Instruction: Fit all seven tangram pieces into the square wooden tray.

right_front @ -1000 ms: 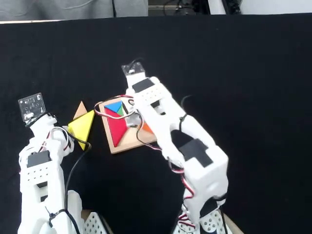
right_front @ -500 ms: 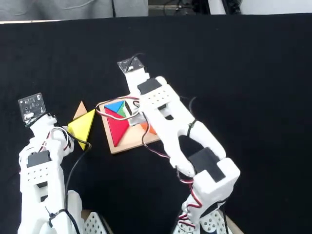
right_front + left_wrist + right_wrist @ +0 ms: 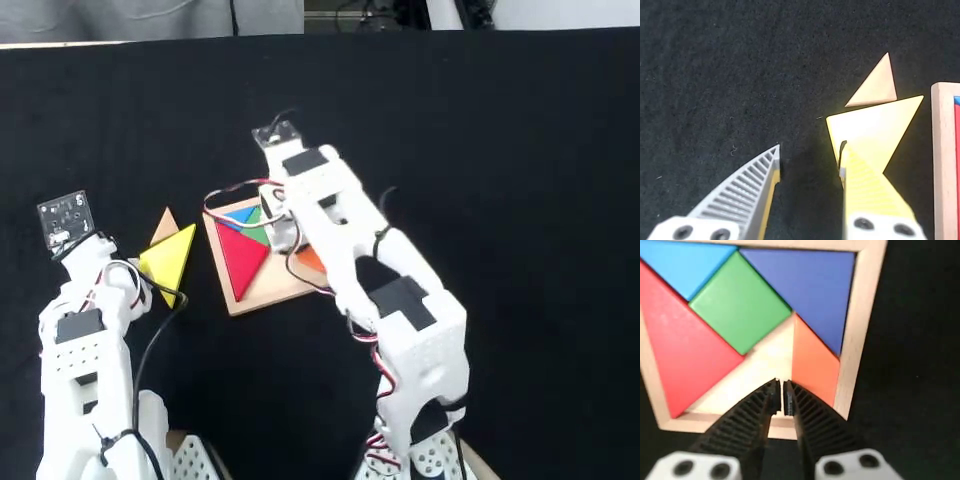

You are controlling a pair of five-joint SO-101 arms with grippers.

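The left gripper point(image 3: 810, 150) stands half open at the edge of the yellow triangle point(image 3: 875, 127), which lies just beside the tray point(image 3: 867, 315), next to a small wooden triangle point(image 3: 876, 87). It should centre over the yellow piece before closing. The right gripper point(image 3: 780, 390), pinched shut on nothing above the tray's bare gap, should clear off first.

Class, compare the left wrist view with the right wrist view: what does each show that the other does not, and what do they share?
Left wrist view, not the right: the open left claw, a yellow triangle and a small tan triangle. Right wrist view, not the left: the shut right claw, a green square and an orange parallelogram. Shared: the wooden tray and the black table.
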